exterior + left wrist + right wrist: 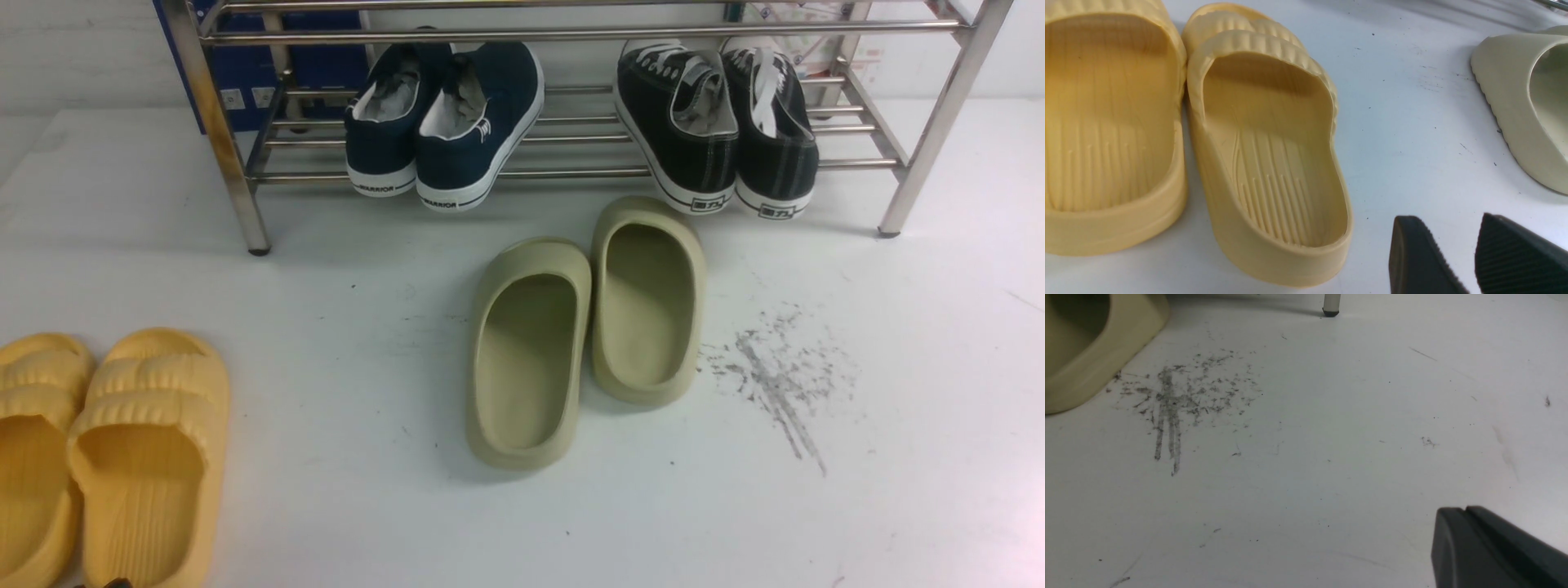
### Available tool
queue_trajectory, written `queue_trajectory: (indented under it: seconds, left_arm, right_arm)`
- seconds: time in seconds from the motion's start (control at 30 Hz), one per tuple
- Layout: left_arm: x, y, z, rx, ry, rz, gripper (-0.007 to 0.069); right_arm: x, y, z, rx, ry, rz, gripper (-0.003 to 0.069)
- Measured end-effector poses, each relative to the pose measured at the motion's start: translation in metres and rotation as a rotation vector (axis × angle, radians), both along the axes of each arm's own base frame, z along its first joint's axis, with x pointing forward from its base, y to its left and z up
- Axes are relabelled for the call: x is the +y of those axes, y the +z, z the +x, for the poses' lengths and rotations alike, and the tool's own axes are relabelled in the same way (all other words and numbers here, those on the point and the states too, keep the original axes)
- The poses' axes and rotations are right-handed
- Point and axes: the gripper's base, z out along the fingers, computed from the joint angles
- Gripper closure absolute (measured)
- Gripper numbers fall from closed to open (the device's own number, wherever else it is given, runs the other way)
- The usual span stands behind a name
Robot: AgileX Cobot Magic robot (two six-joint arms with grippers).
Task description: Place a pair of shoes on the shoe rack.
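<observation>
the pair of shoes (717, 122), black canvas with white laces, sits side by side on the lower bars of the shoe rack (571, 34), at its right end, heels outward. navy sneakers (445, 122) occupy the same tier, well to the left. olive slippers (584, 327) lie on the white table (898, 425) before the rack; yellow slippers (1208, 134) near the left gripper (1457, 253), jaws apart, holding nothing. right gripper (1468, 514) jaws together, empty, to the right of a scuffed patch (1180, 396).

A white floor (898, 490) fills the scene, scuffed with dark grey streaks (780, 384) toward four o'clock. At eleven o'clock a blue panel (245, 73) stands against a pale wall (82, 49). The light is even and soft.
</observation>
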Motion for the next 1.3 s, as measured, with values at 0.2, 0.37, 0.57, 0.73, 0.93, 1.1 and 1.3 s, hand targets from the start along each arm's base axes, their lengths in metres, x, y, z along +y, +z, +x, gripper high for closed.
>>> queue_trajectory:
  seconds: [0.2,0.37,0.57,0.73,0.93,1.1,1.3]
  left_arm:
    - [0.0,0.0,0.0,0.0,0.0,0.0,0.0386]
    - [0.0,0.0,0.0,0.0,0.0,0.0,0.0386]
    - [0.0,0.0,0.0,0.0,0.0,0.0,0.0386]
    - [0.0,0.0,0.0,0.0,0.0,0.0,0.0386]
    - [0.0,0.0,0.0,0.0,0.0,0.0,0.0386]
    - [0.0,0.0,0.0,0.0,0.0,0.0,0.0386]
    - [0.0,0.0,0.0,0.0,0.0,0.0,0.0386]
  right_arm:
    - [0.0,0.0,0.0,0.0,0.0,0.0,0.0599]
    - [0.0,0.0001,0.0,-0.001,0.0,0.0,0.0589]
    - [0.0,0.0001,0.0,-0.001,0.0,0.0,0.0582]
    - [0.0,0.0001,0.0,-0.001,0.0,0.0,0.0576]
    - [0.0,0.0001,0.0,-0.001,0.0,0.0,0.0569]
    - [0.0,0.0001,0.0,-0.001,0.0,0.0,0.0563]
    - [0.0,0.0001,0.0,-0.001,0.0,0.0,0.0555]
